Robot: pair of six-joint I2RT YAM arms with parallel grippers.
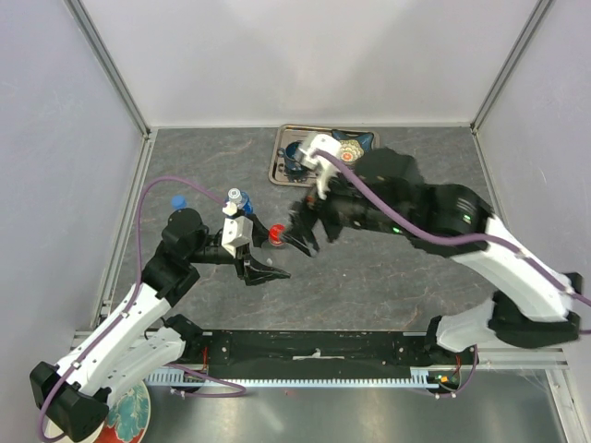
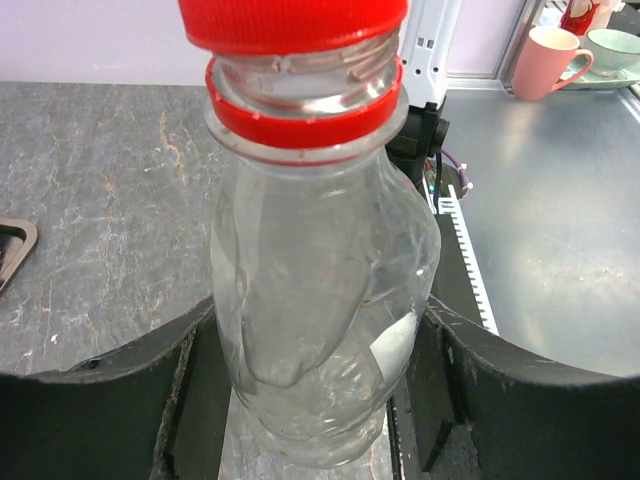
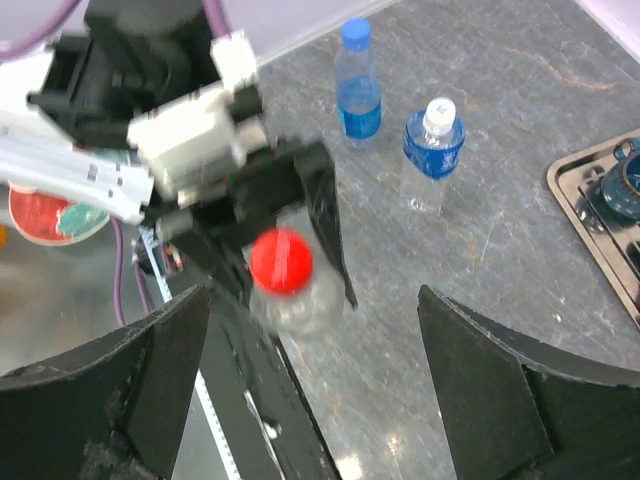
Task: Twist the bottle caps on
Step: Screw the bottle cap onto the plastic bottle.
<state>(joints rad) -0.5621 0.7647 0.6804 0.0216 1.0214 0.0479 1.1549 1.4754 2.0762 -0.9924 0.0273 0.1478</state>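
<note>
Two-arm station, red cap stage. A clear bottle (image 2: 320, 300) is gripped about its body, upright, between the fingers of the left tool (image 2: 320, 395), above the grey tabletop (image 1: 369, 277). A red cap (image 3: 281, 261) is seated on its neck, with thread still exposed between the cap and the red collar ring (image 2: 300, 125). The right tool (image 3: 312, 300) is shown with fingers spread wide on either side of the cap, with nothing gripped. Farther off, a blue-capped bottle (image 3: 358, 95) and a white-capped bottle (image 3: 432, 150) are stood close together on the tabletop. A metal tray (image 1: 280, 152) is seen at the far edge.
</note>
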